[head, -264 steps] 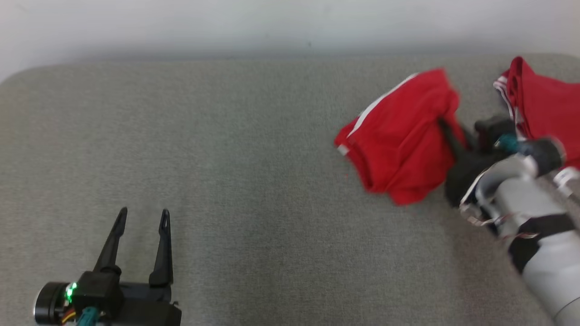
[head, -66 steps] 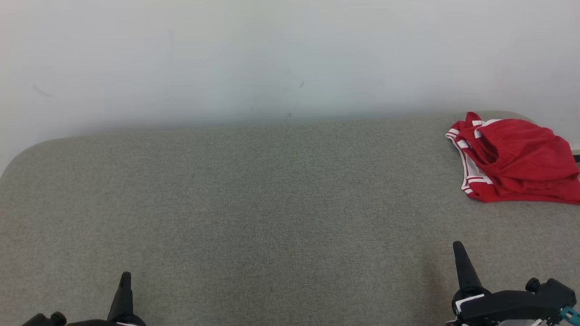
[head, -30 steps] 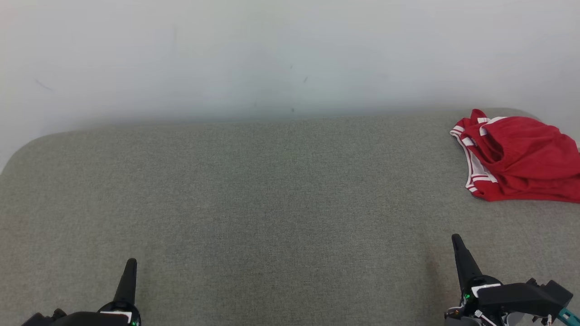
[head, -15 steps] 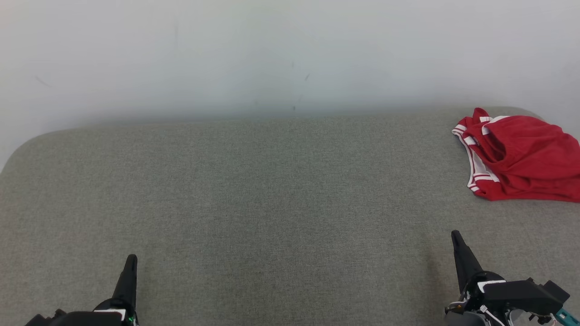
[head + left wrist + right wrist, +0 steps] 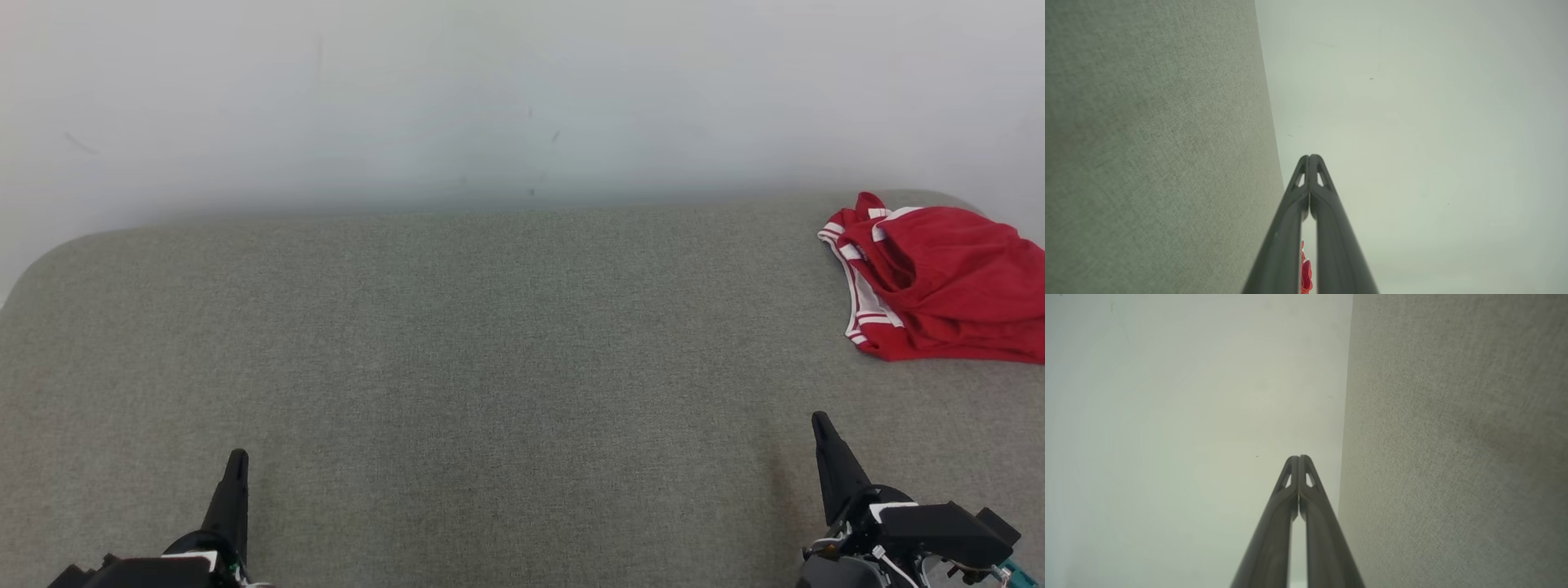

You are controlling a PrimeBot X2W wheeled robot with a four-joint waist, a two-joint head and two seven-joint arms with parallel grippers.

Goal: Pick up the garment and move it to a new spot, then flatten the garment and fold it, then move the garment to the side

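right tool (image 5: 819, 425) has let go; garment (image 5: 947, 286) lies far right

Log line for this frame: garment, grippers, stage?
garment: loosely folded, far right of grey surface | left gripper: shut, empty | right gripper: shut, empty, apart from garment | stage: garment at side

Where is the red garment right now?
In the head view, the red garment lies far right on the grey surface, near the wall, beyond the shut right gripper.
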